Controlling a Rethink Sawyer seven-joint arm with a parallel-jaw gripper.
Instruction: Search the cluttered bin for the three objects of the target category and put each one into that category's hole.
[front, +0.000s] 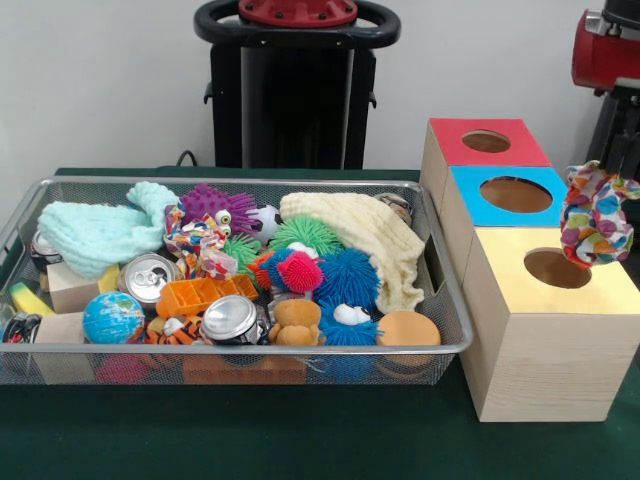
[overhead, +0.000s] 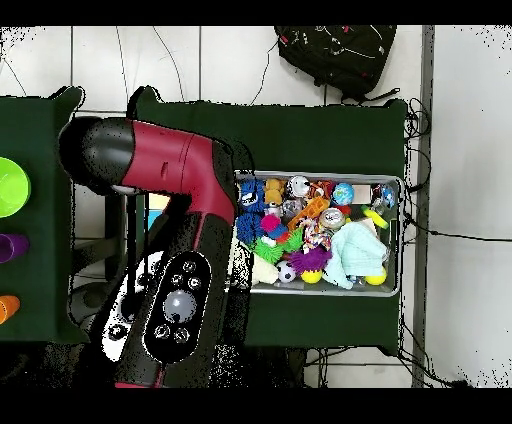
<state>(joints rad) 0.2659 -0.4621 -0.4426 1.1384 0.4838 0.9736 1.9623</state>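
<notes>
Dark green table cloth (front: 300, 440) under a plain white wall; in the overhead view, pale tiled floor around it and a black backpack (overhead: 335, 50) on the floor beyond the table.

Wire bin (front: 450, 345) on the cloth, heaped full:
- mint cloth (front: 95, 232) and cream cloth (front: 365, 235) draped over the pile
- purple spiky ball (front: 215, 205), green spiky ball (front: 305, 233), blue spiky ball (front: 348, 275)
- globe ball (front: 113, 318), orange tray (front: 205, 294), brown bear (front: 297, 322)
- two cans (front: 148, 277), (front: 230, 318), tops only on show, any label hidden
- patterned band (front: 200, 240) among the toys

Map print on the globe too small to read; nothing else lettered legibly.

Beside the bin's right rim, three wooden boxes in a row, touching: red-topped box (front: 455, 150), blue-topped box (front: 470, 190), yellow-topped box (front: 540, 350), each with a round hole in its lid. Only a narrow gap between bin and boxes. Bare strip of cloth along the bin's front.

Gripper (front: 610, 178) at the right edge, closed on a floral scrunchie (front: 598, 215), fingers mostly buried in the fabric. Scrunchie hanging in the air just over the right side of the yellow hole (front: 557, 268), not touching the lid. Open air above the red and blue lids.

From overhead, red and black arm (overhead: 170, 200) covering the boxes and the gripper.
</notes>
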